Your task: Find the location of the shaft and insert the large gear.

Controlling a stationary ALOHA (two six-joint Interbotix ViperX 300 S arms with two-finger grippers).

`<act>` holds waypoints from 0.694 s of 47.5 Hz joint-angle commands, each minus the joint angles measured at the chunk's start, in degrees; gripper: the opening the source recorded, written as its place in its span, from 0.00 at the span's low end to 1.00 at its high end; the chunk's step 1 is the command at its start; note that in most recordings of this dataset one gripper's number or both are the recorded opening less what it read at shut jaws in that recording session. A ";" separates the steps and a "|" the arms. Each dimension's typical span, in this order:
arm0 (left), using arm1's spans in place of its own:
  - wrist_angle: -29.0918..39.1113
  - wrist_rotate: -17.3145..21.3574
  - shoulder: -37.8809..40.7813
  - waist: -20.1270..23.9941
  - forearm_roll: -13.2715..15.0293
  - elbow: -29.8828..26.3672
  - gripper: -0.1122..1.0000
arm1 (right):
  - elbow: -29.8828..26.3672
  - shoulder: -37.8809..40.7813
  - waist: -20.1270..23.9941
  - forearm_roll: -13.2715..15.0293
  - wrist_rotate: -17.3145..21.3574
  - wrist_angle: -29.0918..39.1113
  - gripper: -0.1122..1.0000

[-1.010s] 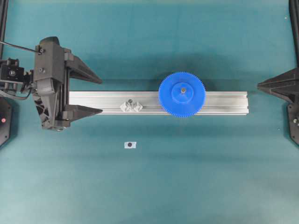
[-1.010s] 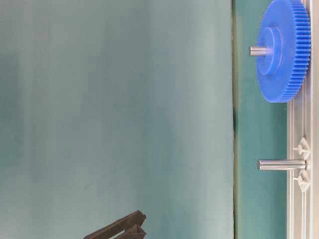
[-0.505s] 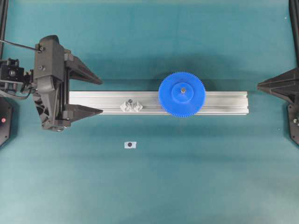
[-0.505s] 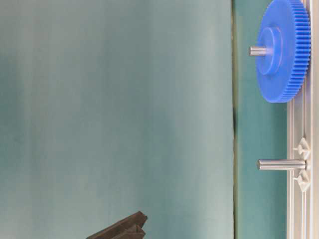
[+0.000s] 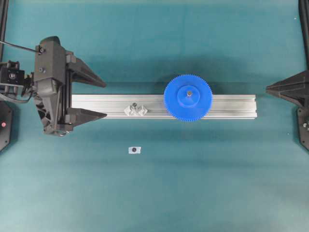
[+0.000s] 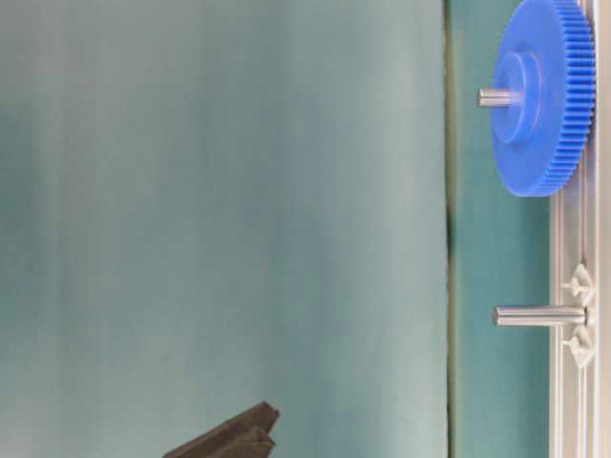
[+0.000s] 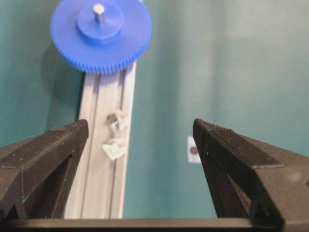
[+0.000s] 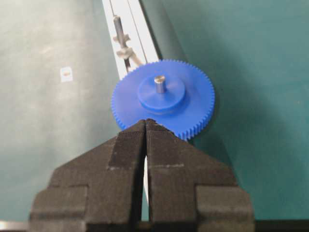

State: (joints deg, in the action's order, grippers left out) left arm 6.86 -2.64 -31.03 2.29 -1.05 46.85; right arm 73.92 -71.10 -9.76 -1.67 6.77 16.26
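one large gear (image 5: 188, 97) sits on one shaft (image 8: 159, 83); a second shaft (image 6: 539, 315) stands bare (brackets blurred). left gripper (image 5: 88, 98) spread wide, empty; right gripper (image 8: 146, 126) clenched, empty, half cropped overhead.

The black left gripper (image 5: 94, 99) is hovering with jaws spread wide; the black right gripper (image 8: 146, 126) is waiting, jaws pressed together.
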 commanded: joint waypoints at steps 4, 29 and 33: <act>-0.53 0.09 -0.26 -0.26 -0.18 -0.70 0.92 | -0.53 0.44 -0.18 0.09 0.44 -0.26 0.12; -0.53 0.09 -0.26 -0.26 -0.26 -0.18 0.92 | -0.44 0.44 -0.18 0.09 0.44 -0.35 0.12; -0.44 0.09 -0.26 -0.26 -0.26 -0.18 0.92 | -0.53 0.44 -0.18 0.09 0.44 -0.26 0.12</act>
State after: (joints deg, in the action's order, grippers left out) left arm 6.86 -2.64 -31.03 2.29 -1.14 47.37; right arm 74.00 -71.10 -9.84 -1.67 6.77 16.26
